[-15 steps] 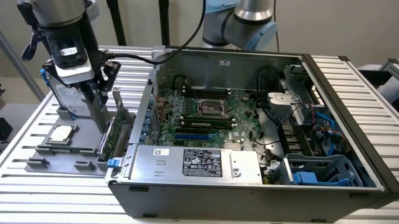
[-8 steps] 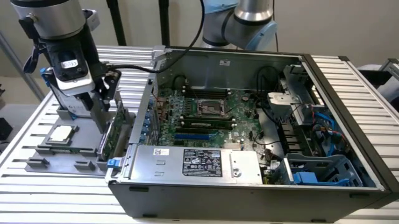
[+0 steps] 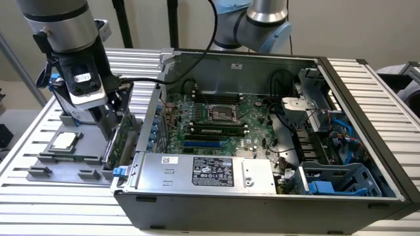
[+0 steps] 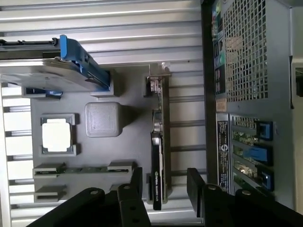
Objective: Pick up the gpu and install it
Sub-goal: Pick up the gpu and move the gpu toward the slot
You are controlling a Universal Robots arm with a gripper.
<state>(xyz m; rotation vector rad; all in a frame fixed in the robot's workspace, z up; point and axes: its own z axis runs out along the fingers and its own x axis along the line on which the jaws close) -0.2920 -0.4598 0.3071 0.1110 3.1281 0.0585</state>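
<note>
The gpu stands on its edge in a slot of the grey fixture tray, its silver bracket at the end away from me. In the exterior view the gpu sits just outside the computer case's wall, at that view's left. My gripper is open, one finger on each side of the card's near end and apart from it. The gripper hangs straight down over the card.
The tray also holds a square CPU chip, a RAM stick and a hard drive with blue rails. The open computer case lies beside it, motherboard and blue slot exposed, power supply in front.
</note>
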